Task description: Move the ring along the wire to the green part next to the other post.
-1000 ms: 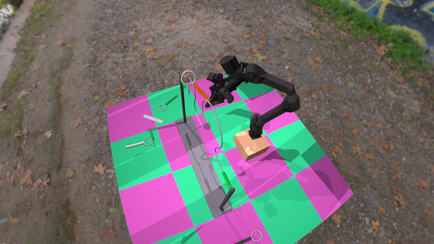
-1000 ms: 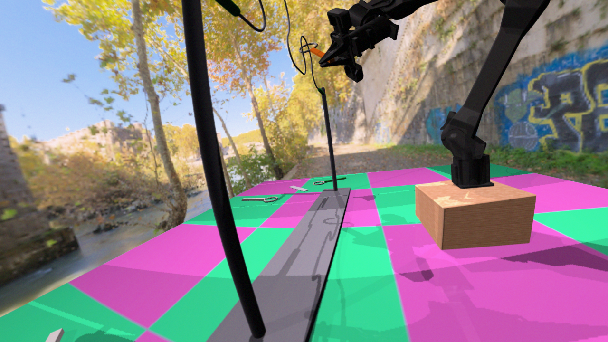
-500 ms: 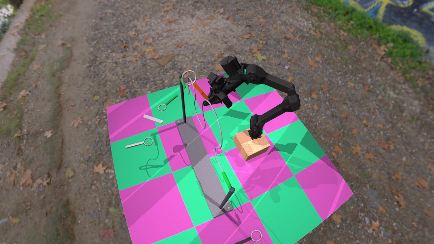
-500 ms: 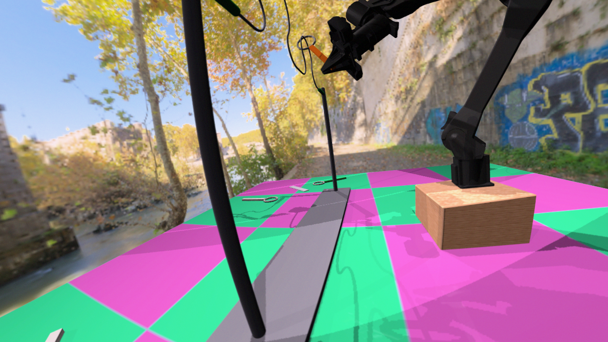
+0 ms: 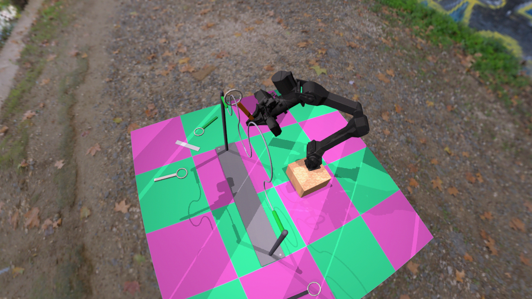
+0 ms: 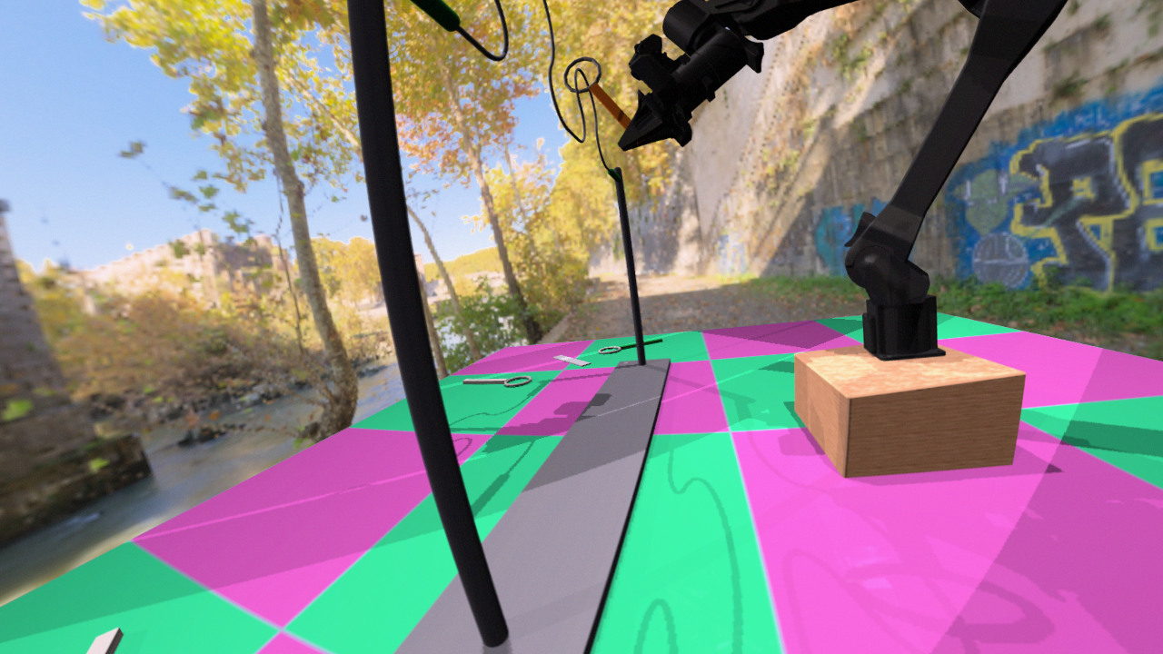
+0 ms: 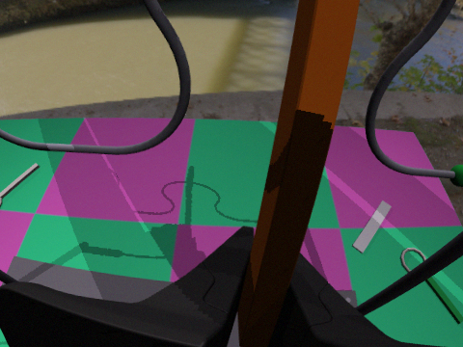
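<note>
The ring point(image 5: 233, 89) point(image 6: 582, 57) is around a grey upper bend of the wire point(image 5: 272, 163) point(image 6: 552, 64) point(image 7: 185, 87), close to the far post point(image 5: 223, 126) point(image 6: 630, 268). The top and exterior views show no clear contact; the exact gap cannot be told. My gripper point(image 5: 250, 121) point(image 6: 624, 144) point(image 7: 258, 239) is shut on the orange handle point(image 5: 245, 110) point(image 6: 610, 105) point(image 7: 313, 96), which slopes up to the ring. The ring is outside the wrist view. One green part point(image 5: 223, 102) point(image 6: 615, 173) point(image 7: 458, 174) is at the far post, the other point(image 5: 277, 221) point(image 6: 439, 12) at the near post point(image 5: 277, 243) point(image 6: 390, 203).
The posts stand on a grey base plate point(image 5: 237, 185) point(image 6: 601, 455). The arm stands on a wooden block point(image 5: 308, 182) point(image 6: 927, 435). A green-handled ring point(image 5: 208, 124), a white strip point(image 5: 187, 145) and a white-handled ring point(image 5: 165, 177) lie beyond the plate; a dark-handled one point(image 5: 299, 295) lies nearer.
</note>
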